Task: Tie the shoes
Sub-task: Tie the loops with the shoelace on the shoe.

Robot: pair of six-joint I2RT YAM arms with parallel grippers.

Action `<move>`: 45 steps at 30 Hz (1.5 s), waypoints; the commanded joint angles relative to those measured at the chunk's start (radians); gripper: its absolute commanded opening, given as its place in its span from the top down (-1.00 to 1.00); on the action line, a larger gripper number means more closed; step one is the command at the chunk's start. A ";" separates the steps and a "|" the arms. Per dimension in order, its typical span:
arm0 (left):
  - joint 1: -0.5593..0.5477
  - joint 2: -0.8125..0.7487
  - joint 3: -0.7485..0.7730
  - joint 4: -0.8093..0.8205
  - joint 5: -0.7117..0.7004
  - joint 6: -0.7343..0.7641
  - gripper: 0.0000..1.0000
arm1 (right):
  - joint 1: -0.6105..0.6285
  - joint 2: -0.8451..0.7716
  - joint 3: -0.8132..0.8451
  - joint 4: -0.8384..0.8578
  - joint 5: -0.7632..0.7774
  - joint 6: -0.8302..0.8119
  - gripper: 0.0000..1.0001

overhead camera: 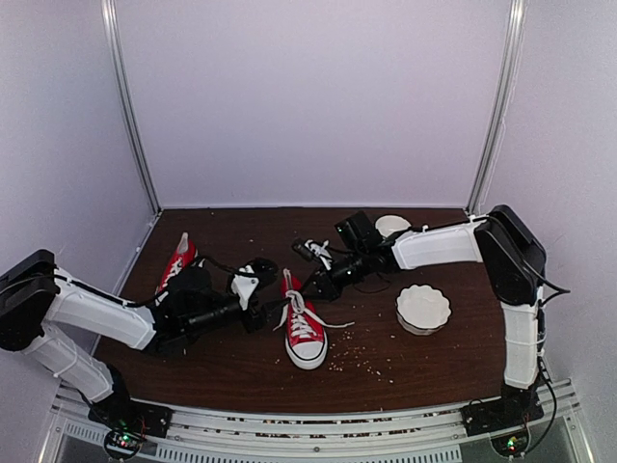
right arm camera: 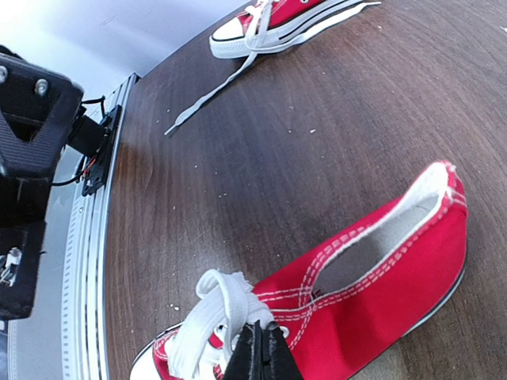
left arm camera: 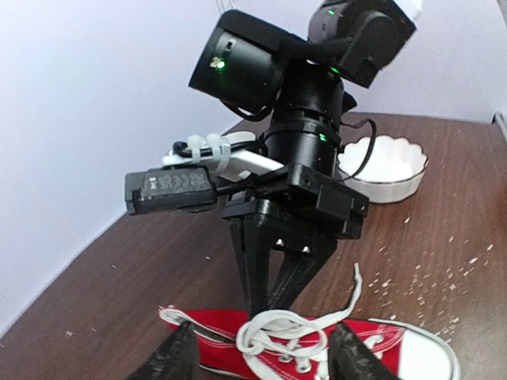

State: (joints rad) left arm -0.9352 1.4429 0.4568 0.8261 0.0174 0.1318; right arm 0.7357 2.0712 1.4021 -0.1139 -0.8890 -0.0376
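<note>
One red canvas sneaker [overhead camera: 306,338], with white rubber toe cap and flat white laces [right arm camera: 210,305] bunched in loops, lies mid-worktop [overhead camera: 222,367], which is dark wood grain. The left pincer [left arm camera: 264,336] is released, fingers pointing at the laces. The right pincer [right arm camera: 261,356] is clenched, tips touching the lace bunch. The second sneaker [overhead camera: 176,262] lies far left.

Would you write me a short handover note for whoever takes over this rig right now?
Left gripper: open, fingers just left of the middle shoe.
Right gripper: shut, pinching that shoe's laces near the tongue.
Other shoe: far left, lace trailing loose.
Done: no finished bow visible on either shoe.
To do: tie both shoes.
</note>
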 commanded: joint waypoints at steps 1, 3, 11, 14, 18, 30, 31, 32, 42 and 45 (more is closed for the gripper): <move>0.002 -0.013 -0.013 -0.073 0.023 -0.157 0.09 | 0.010 -0.071 -0.047 0.084 0.059 0.076 1.00; -0.016 0.003 -0.018 -0.082 -0.001 -0.179 0.18 | 0.011 -0.077 -0.062 0.111 0.064 0.098 1.00; -0.127 0.153 0.055 -0.035 -0.154 -0.100 0.03 | 0.029 -0.075 -0.077 0.142 0.058 0.116 1.00; -0.134 0.164 0.055 -0.017 -0.229 -0.101 -0.03 | 0.032 -0.076 -0.080 0.143 0.057 0.116 1.00; -0.136 0.202 0.067 0.007 -0.254 -0.103 -0.09 | 0.033 -0.074 -0.074 0.145 0.055 0.119 1.00; -0.136 0.280 0.124 0.003 -0.319 -0.132 0.18 | 0.033 -0.082 -0.074 0.132 0.055 0.110 1.00; -0.136 0.282 0.126 0.006 -0.319 -0.132 0.20 | 0.033 -0.083 -0.073 0.133 0.053 0.110 1.00; -0.136 0.283 0.126 0.010 -0.322 -0.135 0.20 | 0.033 -0.083 -0.072 0.134 0.052 0.110 1.00; -0.132 0.289 0.128 0.066 -0.368 -0.204 0.06 | 0.034 -0.083 -0.073 0.131 0.051 0.109 1.00; -0.129 0.295 0.136 0.052 -0.394 -0.210 0.24 | 0.034 -0.083 -0.074 0.132 0.047 0.107 1.00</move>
State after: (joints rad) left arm -1.0679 1.7260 0.5644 0.8223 -0.3218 -0.0448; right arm 0.7639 2.0342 1.3342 0.0093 -0.8467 0.0780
